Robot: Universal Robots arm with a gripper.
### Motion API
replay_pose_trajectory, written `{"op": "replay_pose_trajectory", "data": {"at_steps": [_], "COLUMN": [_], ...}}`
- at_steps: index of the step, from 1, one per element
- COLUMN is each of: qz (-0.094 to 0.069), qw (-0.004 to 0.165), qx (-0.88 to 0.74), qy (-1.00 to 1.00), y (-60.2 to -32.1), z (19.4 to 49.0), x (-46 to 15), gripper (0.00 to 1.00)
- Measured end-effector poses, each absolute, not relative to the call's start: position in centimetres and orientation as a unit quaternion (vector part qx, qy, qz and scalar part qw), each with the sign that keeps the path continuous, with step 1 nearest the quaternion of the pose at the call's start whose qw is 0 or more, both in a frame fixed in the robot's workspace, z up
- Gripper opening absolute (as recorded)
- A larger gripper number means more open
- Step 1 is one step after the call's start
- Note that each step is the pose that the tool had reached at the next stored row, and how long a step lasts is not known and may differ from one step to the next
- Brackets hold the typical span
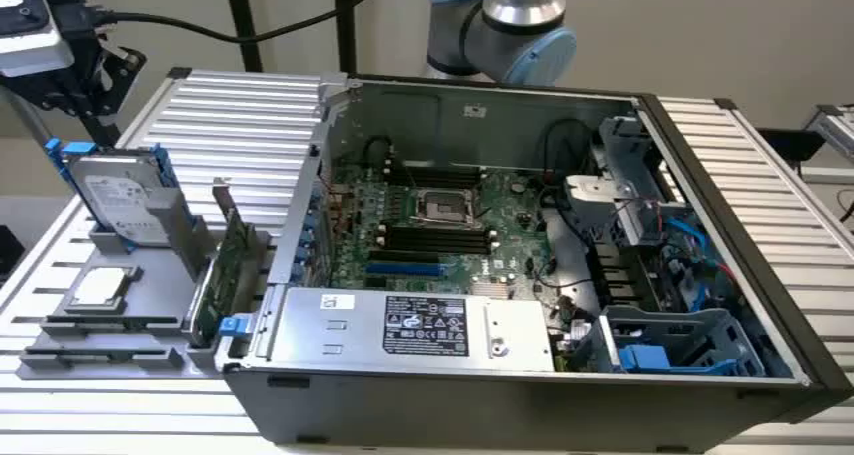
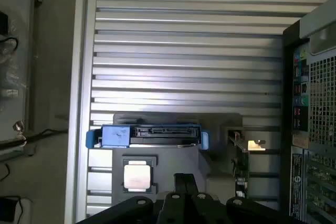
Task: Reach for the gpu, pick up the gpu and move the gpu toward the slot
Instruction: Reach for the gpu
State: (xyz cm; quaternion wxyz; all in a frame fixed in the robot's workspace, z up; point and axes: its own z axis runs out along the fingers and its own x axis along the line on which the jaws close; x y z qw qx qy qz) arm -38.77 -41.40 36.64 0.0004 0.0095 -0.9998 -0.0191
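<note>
Now | gripper [image 2: 184, 184] over holder [image 1: 80, 333] | gpu [image 1: 235, 263] upright in holder | psu label [image 1: 424, 325] unreadable

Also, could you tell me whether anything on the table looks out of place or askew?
Nothing stands out. The gpu and the hard drive both stand on edge in the grey holder, the chip lies flat on it, and nothing looks spilled or damaged.
</note>
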Motion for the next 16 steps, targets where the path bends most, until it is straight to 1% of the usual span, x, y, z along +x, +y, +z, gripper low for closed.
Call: {"op": "replay_pose_trajectory", "data": {"at_steps": [13, 16], "qz": [-0.019, -0.019], "qw": [0.000, 0.000], "qx": [0.010, 0.010], "qy": [-1.000, -1.000], "y": [-41.42, -42.07], "z": [36.63, 36.50], "x": [-38.77, -38.60], "gripper": [0.11, 0.11]}}
